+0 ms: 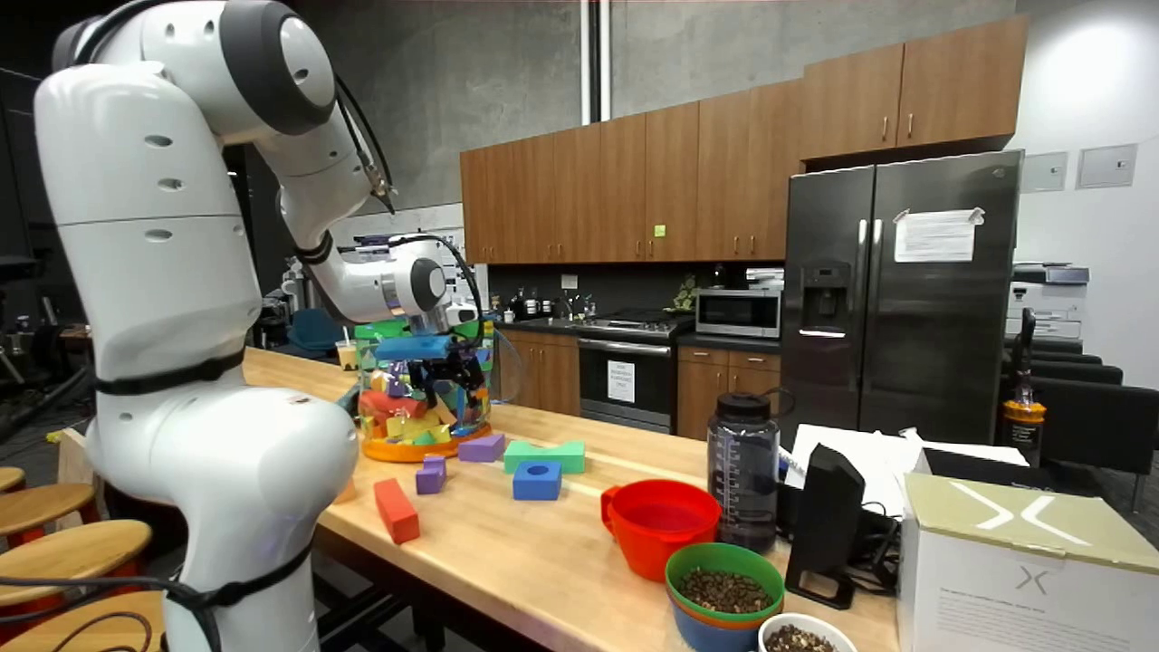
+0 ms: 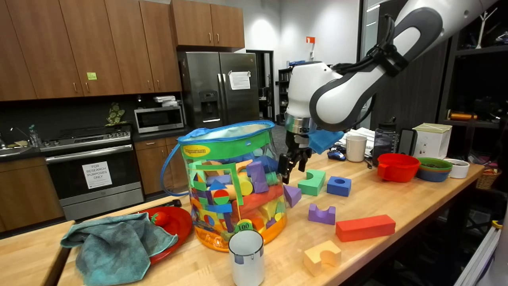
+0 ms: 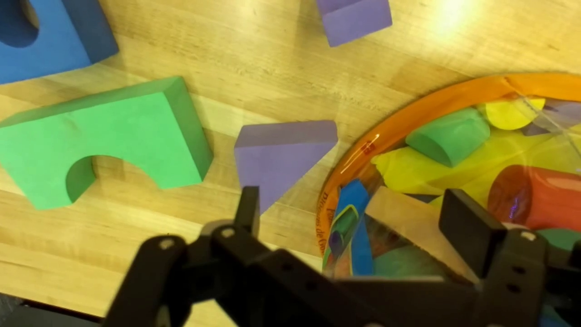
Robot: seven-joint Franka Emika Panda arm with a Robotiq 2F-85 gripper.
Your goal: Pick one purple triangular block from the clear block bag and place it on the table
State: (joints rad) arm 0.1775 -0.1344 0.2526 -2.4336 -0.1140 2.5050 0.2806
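Observation:
A purple triangular block [image 3: 290,154] lies on the table [image 2: 373,206] just outside the clear block bag [image 2: 238,190]. The same triangular block [image 2: 292,195] shows at the bag's side in both exterior views. Packed with multicoloured blocks, the bag stands upright under a green top band. My gripper [image 3: 356,215] points down and stands open, with nothing gripped between its fingers. It hangs above the table, close beside the bag's wall; whether they touch I cannot tell. In the wrist view one finger [image 3: 249,209] overlaps the triangle's lower tip, while the other crosses the bag's contents.
A green arch block [image 3: 118,131], a blue block with a hole [image 2: 339,186], a purple arch block [image 2: 321,213], a red block [image 2: 365,228] and an orange arch block [image 2: 322,256] lie around. A white mug [image 2: 247,262], teal cloth [image 2: 119,246] and red bowl [image 1: 659,516] stand farther off.

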